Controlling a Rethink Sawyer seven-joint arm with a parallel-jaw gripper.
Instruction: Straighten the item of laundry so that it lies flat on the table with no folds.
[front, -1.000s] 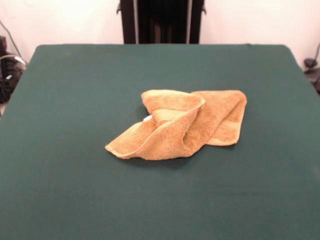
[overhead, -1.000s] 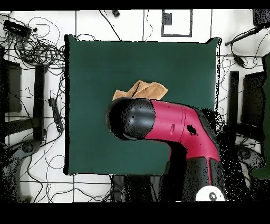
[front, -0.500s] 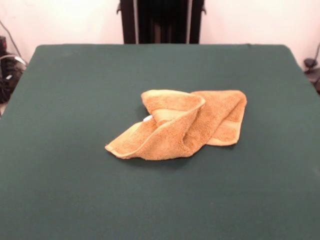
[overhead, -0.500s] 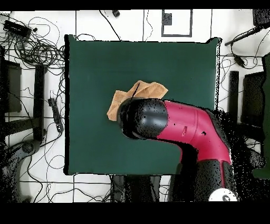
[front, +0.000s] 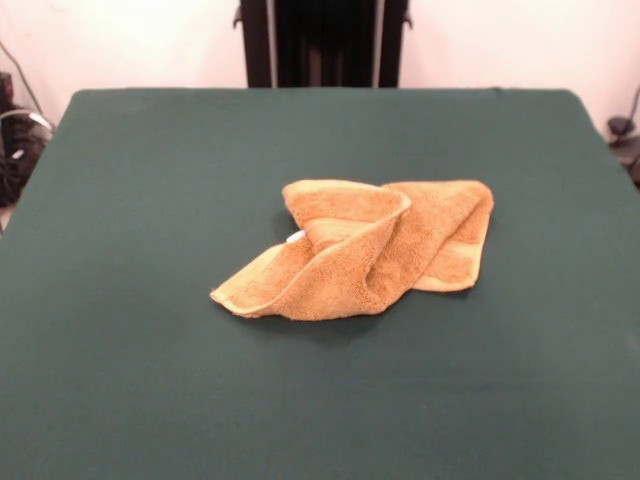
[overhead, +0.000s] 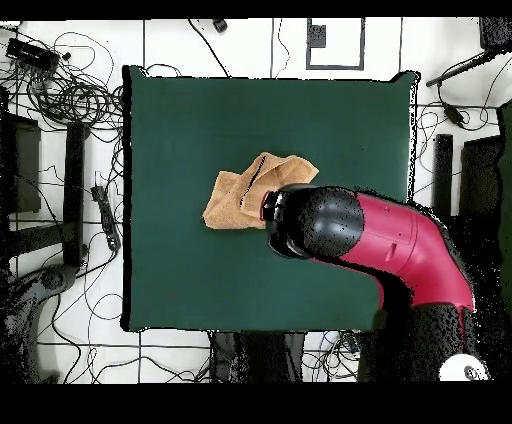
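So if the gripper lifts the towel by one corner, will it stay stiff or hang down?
The towel is probably floppy: it lies in soft overlapping folds on the table, so a lifted corner would likely drape and unfold. Its terry surface looks rough, so it should not slip easily. It will not roll.

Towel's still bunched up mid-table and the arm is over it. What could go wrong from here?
1. The towel is folded over itself in several layers, so a pinch may catch more than one and drag the bundle instead of opening it.
2. From overhead the arm covers part of the towel, and the gripper shows only in that view, so aiming a grasp is uncertain.
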